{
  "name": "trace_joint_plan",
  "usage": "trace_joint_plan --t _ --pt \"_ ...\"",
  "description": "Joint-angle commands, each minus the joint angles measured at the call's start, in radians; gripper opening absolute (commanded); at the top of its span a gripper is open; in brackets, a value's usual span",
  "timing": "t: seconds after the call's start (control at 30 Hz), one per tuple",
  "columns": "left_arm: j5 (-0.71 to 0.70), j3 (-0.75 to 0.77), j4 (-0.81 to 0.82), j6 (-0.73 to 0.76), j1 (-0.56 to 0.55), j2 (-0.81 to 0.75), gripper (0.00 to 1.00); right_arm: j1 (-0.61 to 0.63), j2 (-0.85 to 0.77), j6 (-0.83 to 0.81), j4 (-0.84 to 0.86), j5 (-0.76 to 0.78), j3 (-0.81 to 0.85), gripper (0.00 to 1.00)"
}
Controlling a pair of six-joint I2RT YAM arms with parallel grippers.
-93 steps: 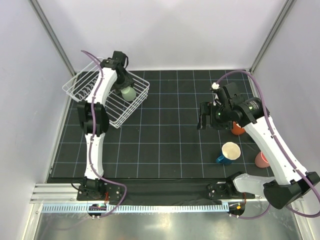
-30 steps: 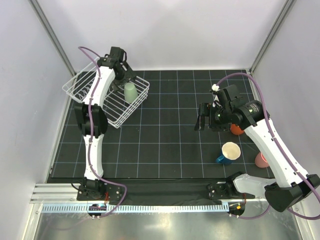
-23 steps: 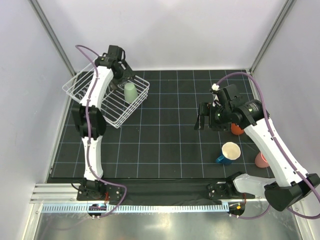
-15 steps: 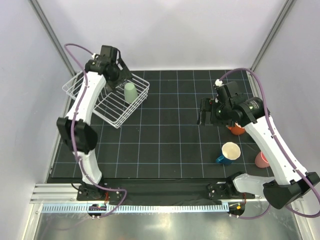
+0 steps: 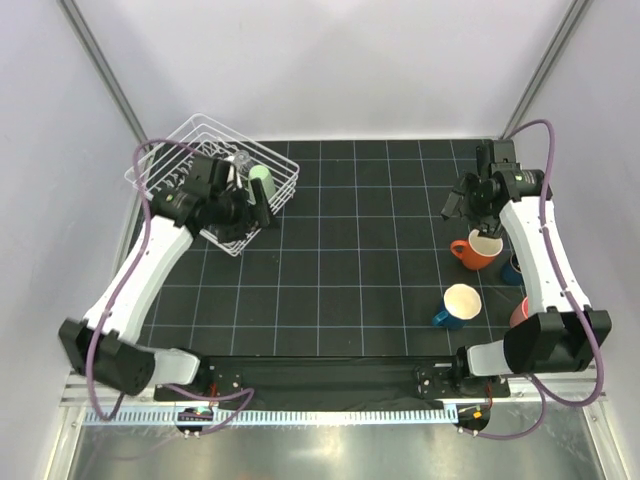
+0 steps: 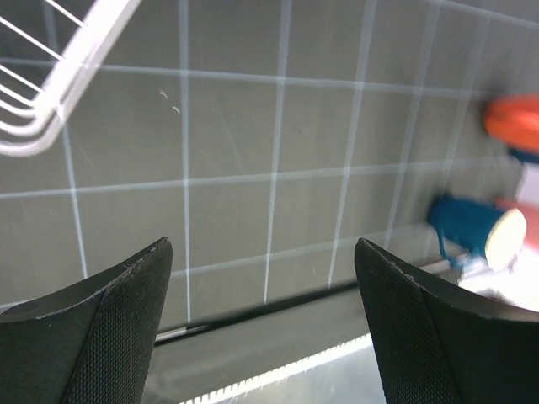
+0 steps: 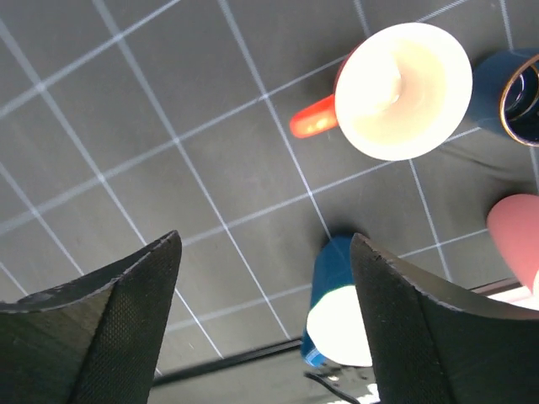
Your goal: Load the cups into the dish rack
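The white wire rack sits at about 10 o'clock on the dark gridded surface. A green cup lies inside it, toward its 3 o'clock end. Something pale and glassy shows just at 11 o'clock of that cup, but it is too faint among the wires to name. The left end effector hangs at the rack's 4 o'clock corner, close to the green cup. Its fingers are spread wide, with only bare grid between them. The other cups are grouped on the far side of the surface, around 3 to 4 o'clock. There is an orange mug with a cream inside, its handle pointing to 8 o'clock in the right wrist view. A dark blue cup stands just beside it at 3 o'clock. A blue mug with a cream inside lies nearer the arm bases, and a pink cup is at 3 o'clock of that mug. The right end effector hovers above the surface at 11 o'clock of the orange mug. Its fingers are apart, it holds nothing, and it touches none of the cups.
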Motion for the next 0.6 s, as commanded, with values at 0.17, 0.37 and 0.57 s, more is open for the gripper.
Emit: trace_joint_plan --t 0.17,0.37,0.57 --pt "0.102 -0.163 0.040 0.087 -0.017 -0.267 0.85 -0.078 0.134 0.292 0.065 0.122 0.045 0.80" --pt "0.075 -0.160 0.003 0.110 -0.035 -0.322 0.85 -0.093 0.221 0.326 0.115 0.249 0.047 0.80" --pt "0.063 -0.119 -0.032 0.112 -0.034 -0.328 0.85 -0.136 0.320 0.306 0.116 0.215 0.068 0.73"
